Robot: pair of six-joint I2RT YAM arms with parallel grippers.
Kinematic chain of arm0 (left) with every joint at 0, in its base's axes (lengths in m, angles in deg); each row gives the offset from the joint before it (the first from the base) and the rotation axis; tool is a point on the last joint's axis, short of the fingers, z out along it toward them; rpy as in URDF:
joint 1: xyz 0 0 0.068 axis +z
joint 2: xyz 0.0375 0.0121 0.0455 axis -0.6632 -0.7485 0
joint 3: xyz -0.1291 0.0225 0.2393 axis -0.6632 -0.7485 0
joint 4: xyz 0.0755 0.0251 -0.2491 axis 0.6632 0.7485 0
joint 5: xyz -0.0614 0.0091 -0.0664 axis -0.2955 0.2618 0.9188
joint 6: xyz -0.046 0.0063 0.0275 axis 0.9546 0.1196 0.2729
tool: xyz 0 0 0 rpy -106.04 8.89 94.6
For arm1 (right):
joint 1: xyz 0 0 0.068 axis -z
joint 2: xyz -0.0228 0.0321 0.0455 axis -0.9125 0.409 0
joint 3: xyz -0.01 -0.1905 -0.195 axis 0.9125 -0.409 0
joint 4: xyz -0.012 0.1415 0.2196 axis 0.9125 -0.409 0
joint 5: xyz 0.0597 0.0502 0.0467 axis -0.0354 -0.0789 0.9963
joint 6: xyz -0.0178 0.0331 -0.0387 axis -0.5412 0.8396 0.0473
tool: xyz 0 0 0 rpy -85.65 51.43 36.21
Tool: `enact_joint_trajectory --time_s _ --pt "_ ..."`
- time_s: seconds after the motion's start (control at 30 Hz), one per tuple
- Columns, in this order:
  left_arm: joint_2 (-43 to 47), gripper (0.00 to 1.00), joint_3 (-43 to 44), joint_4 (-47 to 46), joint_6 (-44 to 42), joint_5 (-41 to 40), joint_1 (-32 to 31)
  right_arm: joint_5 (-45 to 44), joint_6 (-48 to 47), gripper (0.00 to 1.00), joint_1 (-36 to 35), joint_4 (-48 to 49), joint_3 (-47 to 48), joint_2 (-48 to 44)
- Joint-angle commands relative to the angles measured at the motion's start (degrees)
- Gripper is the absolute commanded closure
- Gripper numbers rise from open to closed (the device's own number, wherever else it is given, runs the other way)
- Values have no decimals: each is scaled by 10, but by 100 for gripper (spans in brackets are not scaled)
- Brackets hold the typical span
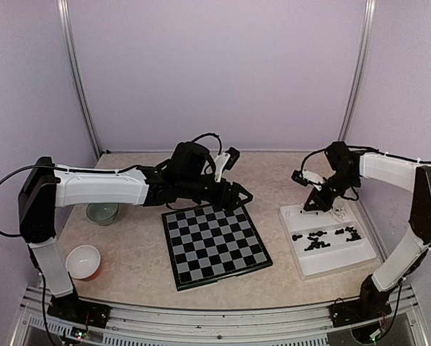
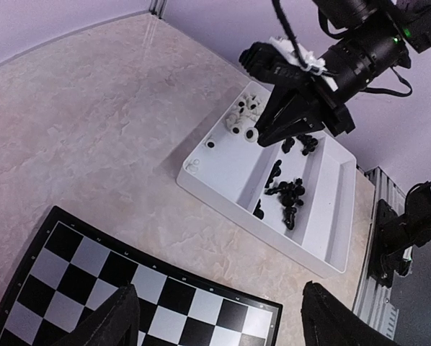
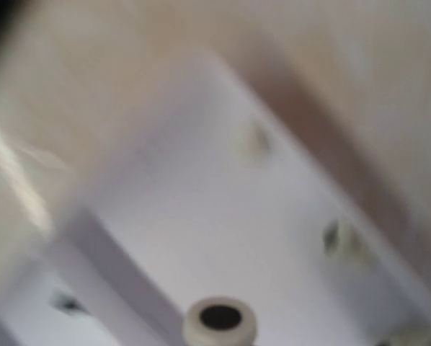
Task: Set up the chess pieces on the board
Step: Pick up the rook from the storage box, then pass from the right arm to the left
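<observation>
- table top (image 1: 129, 270): beige marbled stone-look finish, smooth, faint sheen.
- board (image 1: 214, 245): smooth black and grey checks, satin, with light glare on the grey squares.
- tray (image 1: 338, 261), right: white moulded plastic, smooth, semi-gloss.
- black chess pieces (image 1: 323, 238): plastic-looking, glossy.
- cream chess pieces (image 2: 241, 115): smooth, dull shine.
- left arm (image 1: 100, 187) and right arm (image 1: 388, 169): smooth white plastic shells with matt black joints.
- green bowl (image 1: 101, 212), far left: translucent, glass-like, glossy.
- white bowl (image 1: 83, 261), near left: smooth, glossy.
- walls (image 1: 215, 72): lilac, flat, matt.
- posts (image 1: 78, 79): bare silver metal, brushed.
- rail (image 1: 201, 321), near edge: ribbed silver metal.
</observation>
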Motion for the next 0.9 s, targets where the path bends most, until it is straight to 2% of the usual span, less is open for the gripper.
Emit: enact_joint_trajectory --time_s 0.0,0.2,0.4,0.87 --pt "-22 24 17 -45 50 57 -3 75 -7 99 -78 -42 49 -57" --pt "-41 31 39 -103 142 155 -1 86 -10 99 -168 -70 118 -46" --pt "-61 44 32 -148 201 184 -2 86 -30 99 -221 -88 162 -35" --pt "-76 58 14 -198 247 204 -2 79 -27 99 -248 -97 170 -47"
